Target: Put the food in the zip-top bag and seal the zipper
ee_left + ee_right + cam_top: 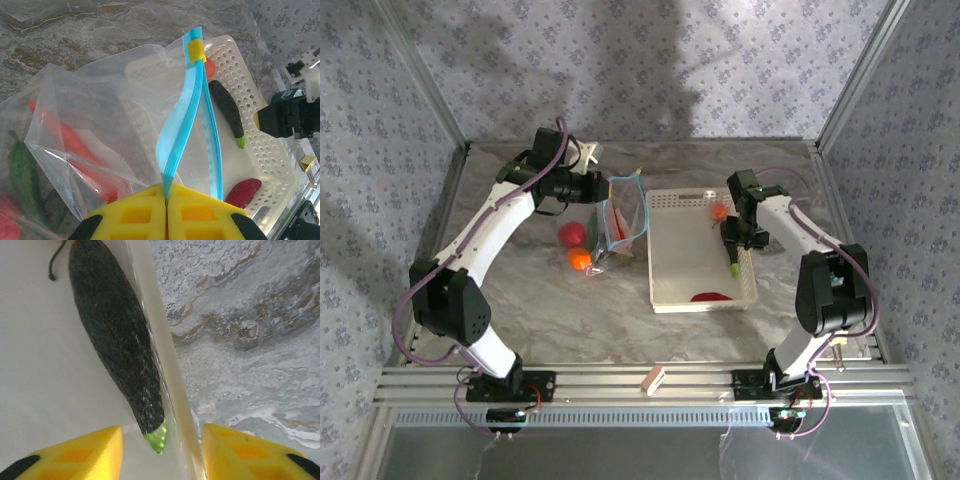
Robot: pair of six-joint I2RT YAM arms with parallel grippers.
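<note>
Left gripper (166, 200) is pinched tight on the zipper (182, 115), holding the zip-top bag (85, 115) up beside the basket (685, 250). Right gripper (160, 450) hangs, fingers apart, astride the basket wall. Better to shift inward so both flank the dark vegetable (117, 340) lying inside.

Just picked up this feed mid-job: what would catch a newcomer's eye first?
The left gripper pinches the blue zipper, holding the zip-top bag up beside the white basket. The right gripper hangs open over a dark vegetable lying against the basket's right wall, one finger either side of that wall.
</note>
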